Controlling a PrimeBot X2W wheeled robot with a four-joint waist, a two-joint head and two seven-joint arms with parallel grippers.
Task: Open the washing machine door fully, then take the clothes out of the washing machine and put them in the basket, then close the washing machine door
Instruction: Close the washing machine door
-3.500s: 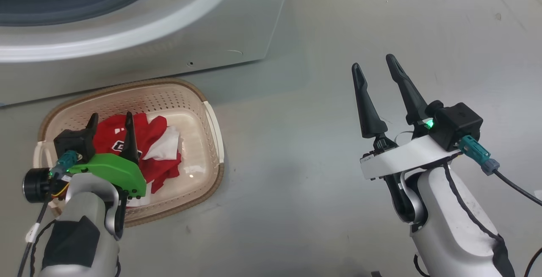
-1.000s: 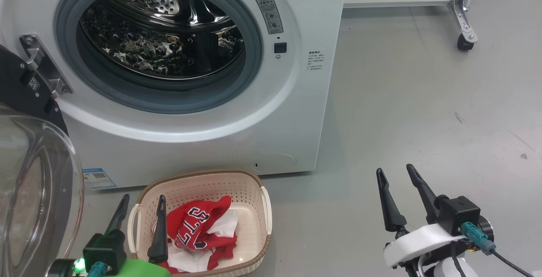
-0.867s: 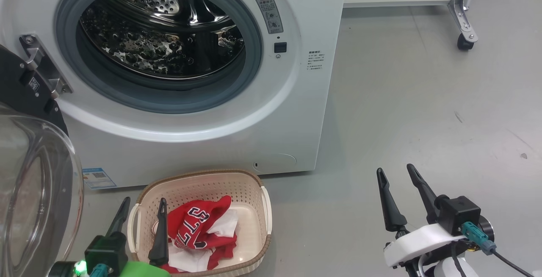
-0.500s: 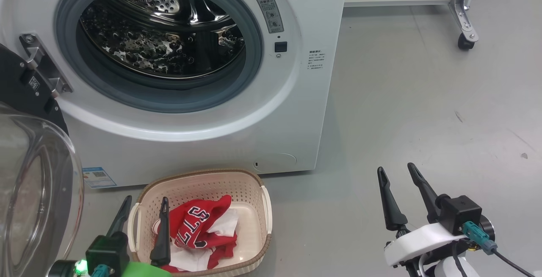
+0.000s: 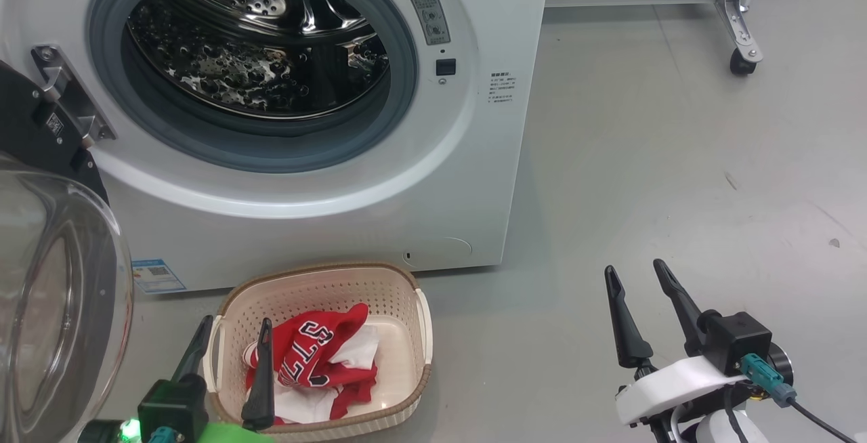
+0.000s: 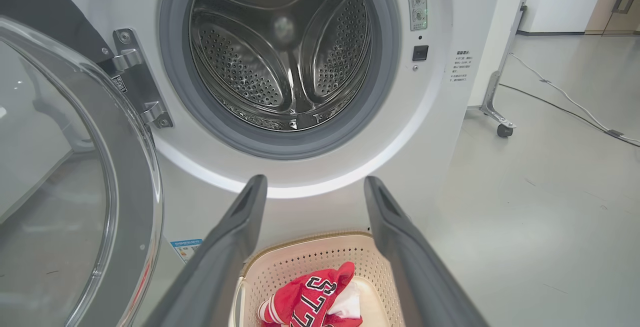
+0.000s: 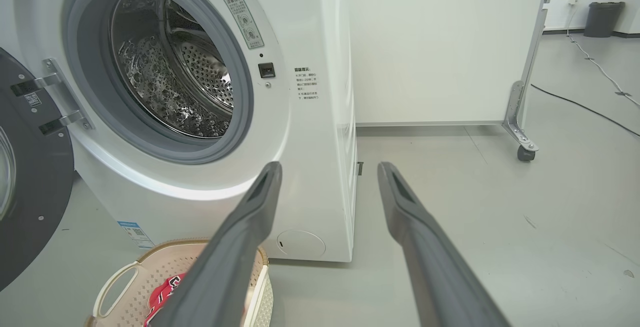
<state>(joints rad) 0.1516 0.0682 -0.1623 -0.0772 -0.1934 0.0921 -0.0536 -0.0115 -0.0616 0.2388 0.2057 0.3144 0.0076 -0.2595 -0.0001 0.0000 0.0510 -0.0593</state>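
White steel makes up the biggest thing here, the washing machine (image 5: 474, 158). It stands straight ahead of the left gripper and ahead to the left of the right one, its round mouth bare and the steel drum (image 5: 257, 57) looking empty. Next in size, the washing machine door (image 5: 61, 294) hangs swung wide just to the outer side of the left gripper (image 5: 236, 324), its clear bowl bulging toward that arm. I'd judge the door heavy and rigid, swinging freely on its hinge (image 5: 68, 97). The glass is slick and curved, so a push on the glossy black rim, far from the hinge, looks surer than any pinch. The basket (image 5: 325, 272) sits directly beneath and ahead of the left gripper, near the foot of the machine. It's light plastic and would likely skid if bumped. Inside lie the clothes (image 5: 311, 355), red jersey cloth bunched with white, soft and limp and entirely within the rim, so that part seems done.

Both grippers are spread wide and hold nothing. The right gripper (image 5: 634, 267) hovers over bare grey floor (image 5: 643, 158), with plenty of free room ahead and to its outer side; a wheeled frame leg (image 5: 739, 36) stands well beyond. The left has it tighter: door on the outer side, basket rim below, machine front ahead. The door's arc appears to pass above the basket, though I can't tell the clearance.
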